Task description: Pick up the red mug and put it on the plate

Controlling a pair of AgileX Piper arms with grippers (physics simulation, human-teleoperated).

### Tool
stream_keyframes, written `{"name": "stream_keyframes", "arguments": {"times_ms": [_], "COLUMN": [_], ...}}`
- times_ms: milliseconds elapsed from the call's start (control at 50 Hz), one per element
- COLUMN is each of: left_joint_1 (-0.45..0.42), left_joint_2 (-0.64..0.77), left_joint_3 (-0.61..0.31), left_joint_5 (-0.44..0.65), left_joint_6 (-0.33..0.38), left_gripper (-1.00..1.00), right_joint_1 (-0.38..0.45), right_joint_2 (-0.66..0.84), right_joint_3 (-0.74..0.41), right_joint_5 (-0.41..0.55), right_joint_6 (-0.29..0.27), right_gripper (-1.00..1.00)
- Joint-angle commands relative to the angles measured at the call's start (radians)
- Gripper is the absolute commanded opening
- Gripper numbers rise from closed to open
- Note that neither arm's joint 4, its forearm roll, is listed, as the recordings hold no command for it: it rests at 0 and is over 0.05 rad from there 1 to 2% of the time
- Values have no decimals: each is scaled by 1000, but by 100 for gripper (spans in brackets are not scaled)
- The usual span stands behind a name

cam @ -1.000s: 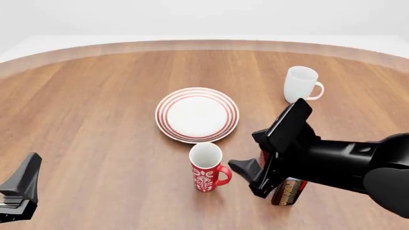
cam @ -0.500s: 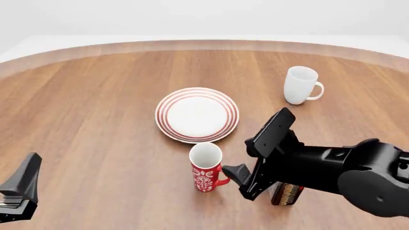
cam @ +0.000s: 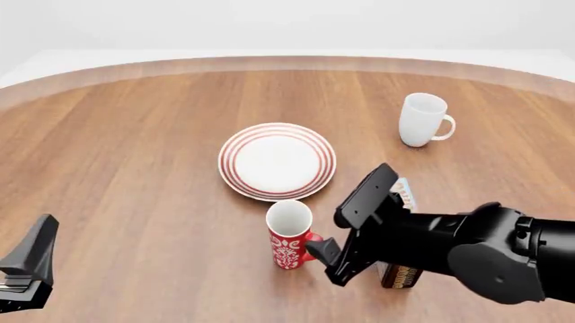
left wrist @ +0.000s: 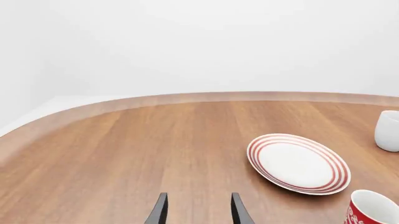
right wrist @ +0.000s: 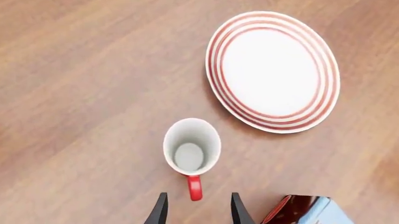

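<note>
With the right tool (right wrist: pixel 194 209) spread wide at its handle, the red mug (cam: pixel 290 235) could be tipped on the bench (cam: pixel 134 148) if struck off-centre.

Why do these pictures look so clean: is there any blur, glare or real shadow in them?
Front view: everything is sharp, with no glare, and only a faint soft shadow under the red mug and the plate. Right wrist view: crisp from straight above, with a thin dark edge beside the plate. Left wrist view: the wall is a flat, featureless white, and the white mug is cut off by the frame.
</note>
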Motion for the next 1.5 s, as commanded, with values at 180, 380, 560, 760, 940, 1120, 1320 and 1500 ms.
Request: {"name": "stream_keyframes", "arguments": {"times_ms": [180, 380, 560, 760, 940, 1120, 1320, 1500], "left_joint_1": [0, 0, 0, 0, 0, 0, 0, 0], "left_joint_2": [0, 0, 0, 0, 0, 0, 0, 0], "left_joint_3": [0, 0, 0, 0, 0, 0, 0, 0], "left_joint_5": [0, 0, 0, 0, 0, 0, 0, 0], "left_joint_6": [0, 0, 0, 0, 0, 0, 0, 0], "left_gripper": [100, 100, 100, 100, 100, 100, 100, 100], "right_joint_1": [9, 8, 10, 9, 2, 6, -2, 1], "right_joint_2": [66, 102, 121, 137, 151, 186, 210, 226], "right_joint_3": [11, 24, 37, 50, 53, 67, 73, 72], "right_joint_5": [-55, -89, -111, -134, -148, -187, -211, -222], "right_joint_6": [22, 30, 37, 41, 41, 57, 57, 64], "right_gripper": [100, 100, 100, 100, 100, 100, 100, 100]}}
